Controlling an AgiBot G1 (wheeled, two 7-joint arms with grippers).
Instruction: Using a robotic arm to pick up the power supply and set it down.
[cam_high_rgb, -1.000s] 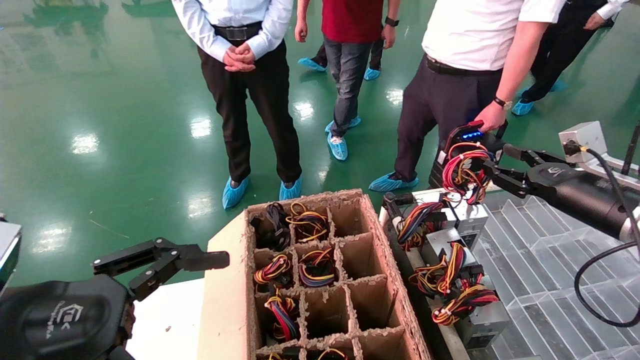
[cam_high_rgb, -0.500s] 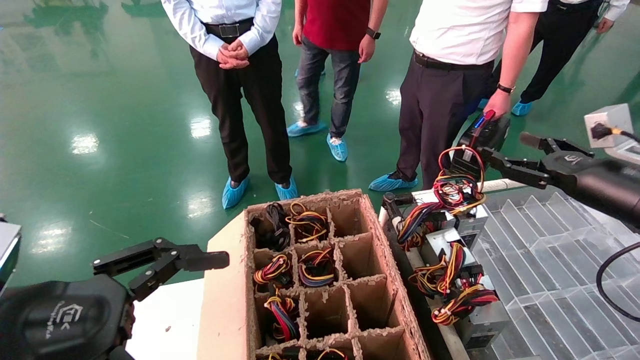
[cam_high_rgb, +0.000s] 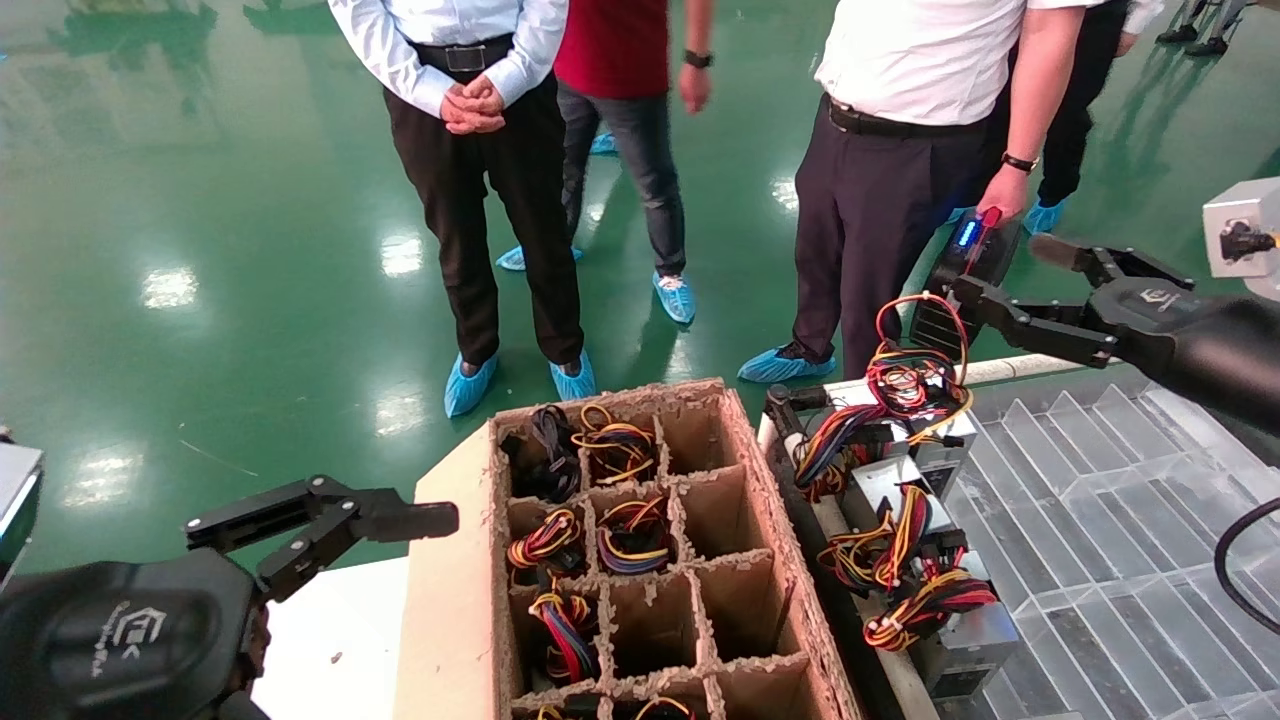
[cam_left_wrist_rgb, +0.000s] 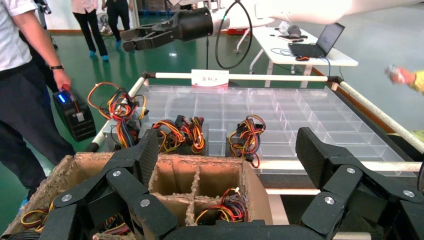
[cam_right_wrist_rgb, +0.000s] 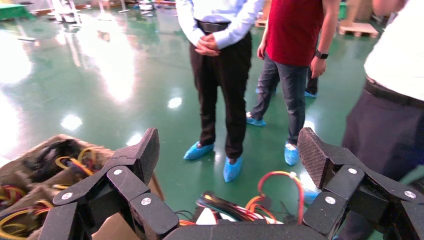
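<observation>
Two end effectors show in my head view, one at each edge. At the lower left of the frame my left end effector (cam_high_rgb: 380, 525) hangs parked beside the cardboard crate, its black fingers (cam_left_wrist_rgb: 137, 155) spread apart and holding nothing; the left wrist view confirms the wide gap.

At the lower centre stands the cardboard crate (cam_high_rgb: 455, 580), divided into cells. Several cells hold bundles of coloured wire (cam_high_rgb: 632, 532), and the cells along its right column look bare.

Just right of the crate, along the near edge of the clear plastic tray (cam_high_rgb: 1100, 530), sit three grey boxes topped with wire. The power supply (cam_high_rgb: 935, 430) is the farthest of them, right of centre in the frame, resting on the tray's corner with its looped red, yellow and black wires (cam_high_rgb: 912, 375) standing up above it. A second box (cam_high_rgb: 895, 480) and a third box (cam_high_rgb: 975, 640) lie nearer to me along the same edge.

At the upper right my right end effector (cam_high_rgb: 995, 275) is raised above and behind that wire loop, apart from it, fingers parted and empty. Its wrist view looks down between the open fingers (cam_right_wrist_rgb: 140, 155) onto the red loop below.

Across the top of the frame, people in blue shoe covers (cam_high_rgb: 470, 385) stand on the green floor (cam_high_rgb: 200, 250).
</observation>
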